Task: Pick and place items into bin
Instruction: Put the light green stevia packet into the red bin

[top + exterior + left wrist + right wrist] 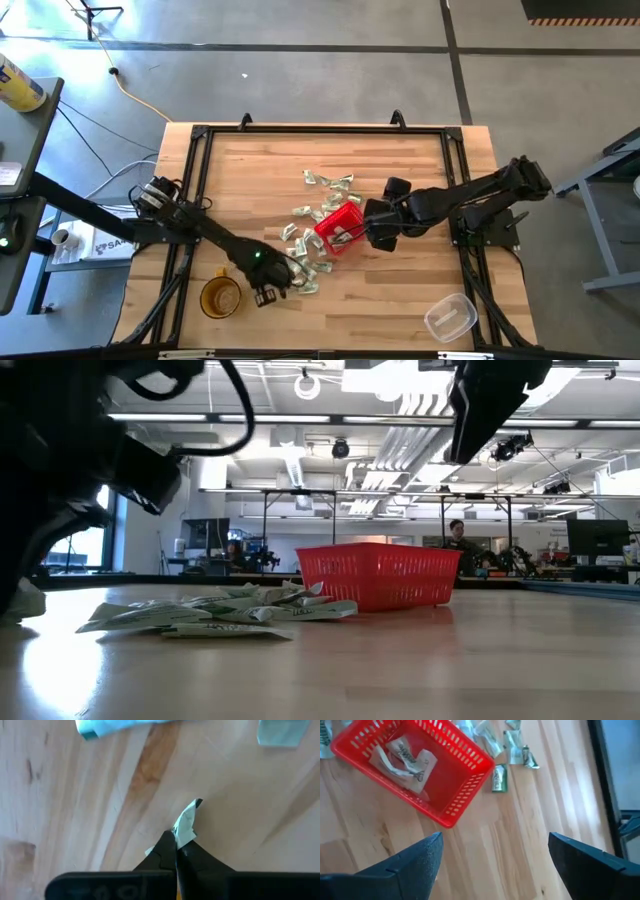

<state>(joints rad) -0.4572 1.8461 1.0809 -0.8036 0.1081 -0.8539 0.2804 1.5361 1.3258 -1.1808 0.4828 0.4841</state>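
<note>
Two packets [405, 760] in the red basket [465, 790] — bare wood beside.

wooden counter [400, 160], light planks, black frame along its edges. amber round cup [220, 297] upright near the front left corner of the counter. clear plastic container [450, 317] near the front right corner, well apart from the cup. yellow cable [135, 95] runs over the grey floor [300, 60] beyond the counter's left side. low view: a person [457, 537] far back in the room, among benches and monitors, ceiling lights [307, 387] overhead.
</note>
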